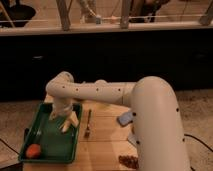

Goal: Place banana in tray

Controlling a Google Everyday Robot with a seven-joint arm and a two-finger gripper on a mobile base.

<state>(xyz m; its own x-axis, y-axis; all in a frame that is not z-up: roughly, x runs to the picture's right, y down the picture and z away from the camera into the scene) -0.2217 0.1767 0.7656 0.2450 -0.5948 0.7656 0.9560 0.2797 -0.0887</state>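
Observation:
The dark green tray [45,150] lies on the left end of the wooden table. My gripper [65,121] hangs at the end of the white arm, just above the tray's far right part and pointing down into it. A pale elongated shape [69,123] at the gripper's tip may be the banana. I cannot tell it apart from the gripper's own parts. No banana shows anywhere else on the table or in the tray.
A small round orange fruit [33,150] lies in the tray's near left corner. A fork [88,125] lies on the wood just right of the tray. A grey-blue object [125,118] and a brown pile [129,160] sit further right, beside the arm's bulk.

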